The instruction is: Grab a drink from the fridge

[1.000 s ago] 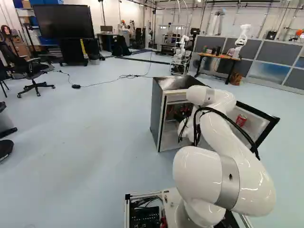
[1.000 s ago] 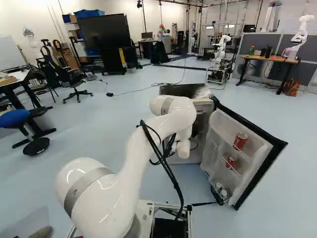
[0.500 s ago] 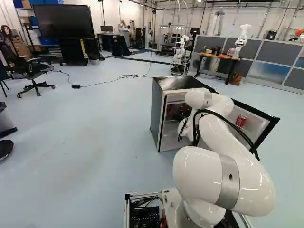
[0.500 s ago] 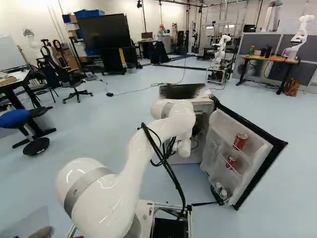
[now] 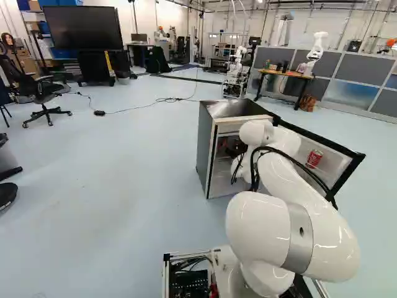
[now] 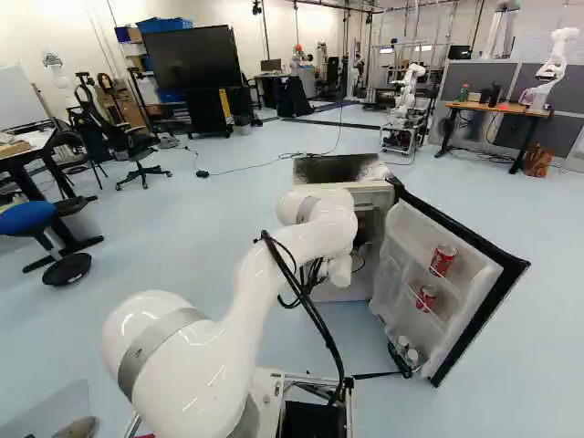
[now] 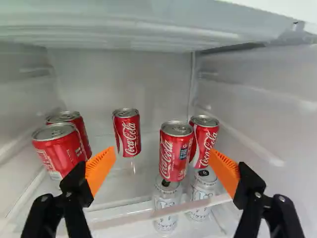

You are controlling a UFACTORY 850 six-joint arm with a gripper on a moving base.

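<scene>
Five red cans [image 7: 173, 153] on the fridge shelf [image 7: 124, 212], pale blue floor [image 5: 136, 167] outside.

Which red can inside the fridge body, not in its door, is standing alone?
The middle red can, with a close pair on one side of it and another pair on the other.

inside: red cans [image 7: 175, 153] 5, white cans [image 7: 166, 194] 2 | door [image 6: 415, 233]: red cans [image 6: 443, 262] 2

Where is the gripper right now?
In the wrist view, the gripper stands open before the red cans in the fridge, which the right base view shows left of the open door.
</scene>
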